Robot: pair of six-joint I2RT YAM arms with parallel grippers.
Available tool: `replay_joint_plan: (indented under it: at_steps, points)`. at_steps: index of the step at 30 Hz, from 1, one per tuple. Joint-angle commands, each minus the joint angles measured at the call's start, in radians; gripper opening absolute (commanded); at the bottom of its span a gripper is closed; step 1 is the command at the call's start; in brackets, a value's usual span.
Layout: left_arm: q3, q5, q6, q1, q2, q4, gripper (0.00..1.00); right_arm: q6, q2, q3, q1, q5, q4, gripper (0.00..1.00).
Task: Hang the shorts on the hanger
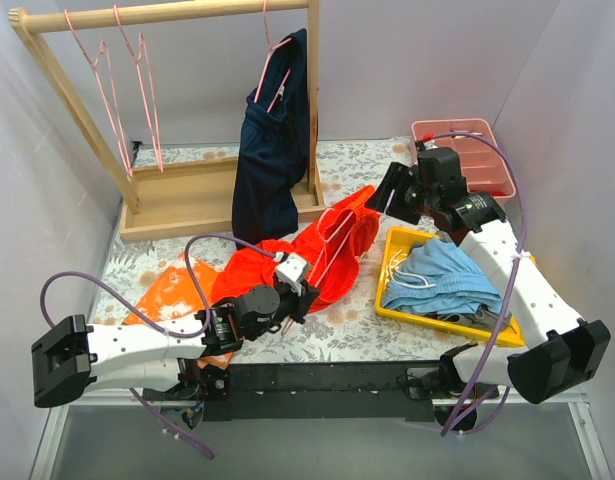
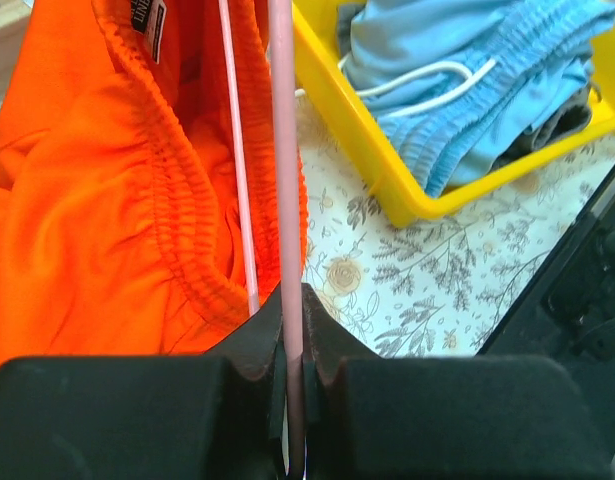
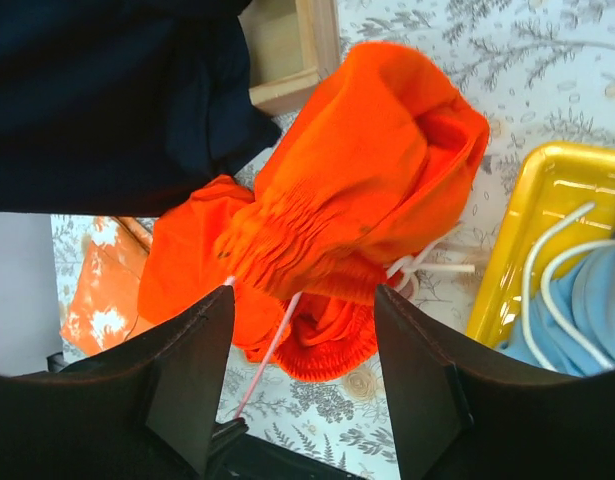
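Observation:
The red-orange shorts (image 1: 332, 262) lie bunched on the table in the middle. They also show in the left wrist view (image 2: 107, 200) and the right wrist view (image 3: 357, 170), with the white drawstring (image 3: 427, 266) at their right. A pink wire hanger (image 1: 333, 232) lies across them, partly under the fabric. My left gripper (image 1: 301, 288) is shut on one hanger wire (image 2: 285, 180) at the shorts' near edge. My right gripper (image 1: 391, 190) is open and empty, hovering above the shorts' far right end (image 3: 302, 292). The hanger wire (image 3: 271, 346) runs out below the waistband.
A yellow tray (image 1: 395, 300) with light blue shorts stands right of the red shorts. A pink tray (image 1: 463, 130) is behind it. A wooden rack (image 1: 177, 14) at the back holds pink hangers (image 1: 127, 95) and a navy garment (image 1: 277, 140). A speckled orange cloth (image 1: 172, 288) lies left.

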Motion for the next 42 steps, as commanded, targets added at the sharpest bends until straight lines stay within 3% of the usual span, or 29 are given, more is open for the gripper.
replay_joint_plan:
  at_steps: [1, 8, 10, 21, 25, 32, 35, 38, 39, 42]
  points:
    - [0.044, -0.011, 0.031, -0.021, 0.019, 0.027, 0.0, 0.092, -0.012, -0.052, -0.001, 0.024, 0.02, 0.67]
    - [0.062, 0.0, 0.068, -0.035, 0.068, 0.025, 0.0, 0.132, -0.006, -0.147, -0.001, 0.038, 0.041, 0.67]
    - [0.07, -0.006, 0.072, -0.037, 0.081, 0.025, 0.0, 0.133, 0.005, -0.141, -0.009, 0.099, 0.034, 0.67]
    - [0.088, -0.011, 0.066, -0.04, 0.132, 0.018, 0.0, 0.124, -0.029, -0.094, -0.07, 0.098, -0.003, 0.71]
    - [0.094, -0.003, 0.071, -0.041, 0.144, 0.019, 0.0, 0.133, 0.046, -0.079, -0.163, -0.003, -0.009, 0.71]
    - [0.125, -0.002, 0.094, -0.054, 0.198, 0.019, 0.0, 0.167, 0.205, 0.015, -0.17, -0.023, -0.035, 0.7]
    - [0.142, -0.016, 0.107, -0.063, 0.216, 0.019, 0.0, 0.169, 0.244, 0.012, -0.17, -0.06, -0.032, 0.64]
    - [0.16, -0.034, 0.121, -0.064, 0.227, 0.022, 0.0, 0.167, 0.241, -0.018, -0.158, -0.063, -0.022, 0.49]
    - [0.163, -0.037, 0.123, -0.064, 0.236, 0.022, 0.0, 0.168, 0.215, -0.052, -0.147, -0.064, -0.011, 0.37]
    - [0.182, -0.048, 0.137, -0.064, 0.269, 0.027, 0.0, 0.175, 0.164, -0.095, -0.118, -0.049, 0.003, 0.23]
